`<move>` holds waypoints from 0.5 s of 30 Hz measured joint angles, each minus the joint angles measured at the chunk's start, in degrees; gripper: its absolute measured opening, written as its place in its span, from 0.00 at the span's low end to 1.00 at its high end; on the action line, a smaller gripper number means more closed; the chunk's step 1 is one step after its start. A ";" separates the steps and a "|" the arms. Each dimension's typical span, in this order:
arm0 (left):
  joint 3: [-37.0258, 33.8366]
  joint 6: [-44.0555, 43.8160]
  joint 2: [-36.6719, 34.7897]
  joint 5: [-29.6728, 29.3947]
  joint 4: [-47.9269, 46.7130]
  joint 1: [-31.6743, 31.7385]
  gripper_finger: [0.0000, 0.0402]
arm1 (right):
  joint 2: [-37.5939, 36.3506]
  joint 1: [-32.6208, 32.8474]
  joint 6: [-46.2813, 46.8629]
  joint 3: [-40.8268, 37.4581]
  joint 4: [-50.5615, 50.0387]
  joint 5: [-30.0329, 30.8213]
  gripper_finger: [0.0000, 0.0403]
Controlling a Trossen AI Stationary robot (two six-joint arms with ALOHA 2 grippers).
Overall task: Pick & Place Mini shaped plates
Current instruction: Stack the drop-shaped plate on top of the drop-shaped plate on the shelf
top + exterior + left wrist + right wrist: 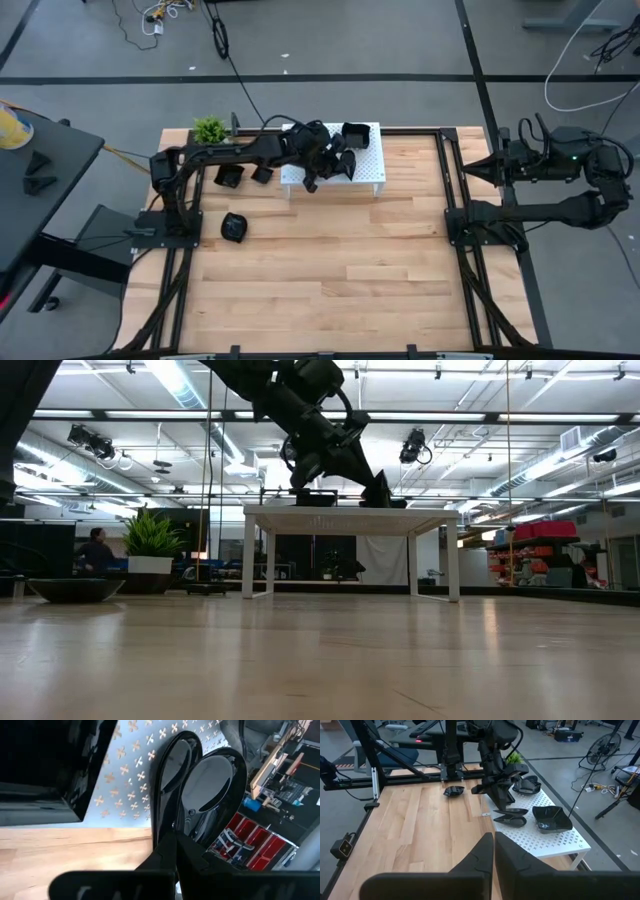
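The mini shaped plates are glossy black dishes. On the white perforated stand [370,170] sit a square one [358,132], a wavy-edged one [551,817] and two teardrop ones [512,821], [516,811] side by side near the stand's edge. Three more lie on the wooden table [230,177], [262,175], [233,227]. My left gripper [174,837] reaches over the stand, shut at the teardrop plates' pointed ends. At the table's right edge my right gripper [493,842] waits, shut on nothing. My left gripper pinches a teardrop plate's rim at its pointed end [176,820], where the two teardrop plates' rims meet; the fingers hide which of the two they have. It comes slanting down from the table's left side. The plate sits low on the stand's top, wide end away from the fingers.
A small green potted plant [210,128] stands at the table's far left corner. Black frame rails [447,180] run along both sides of the table. Bare wood [340,270] fills the near half. A person [96,548] sits far off in the room.
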 joint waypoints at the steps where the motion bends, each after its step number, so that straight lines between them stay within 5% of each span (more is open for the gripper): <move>1: 0.00 -0.01 0.00 0.24 -0.01 0.01 0.00 | 0.00 0.02 0.00 0.00 0.02 0.00 0.05; 15: 0.00 0.04 0.00 0.43 -1.45 0.11 0.00 | 0.00 0.02 0.00 0.00 0.02 0.02 0.05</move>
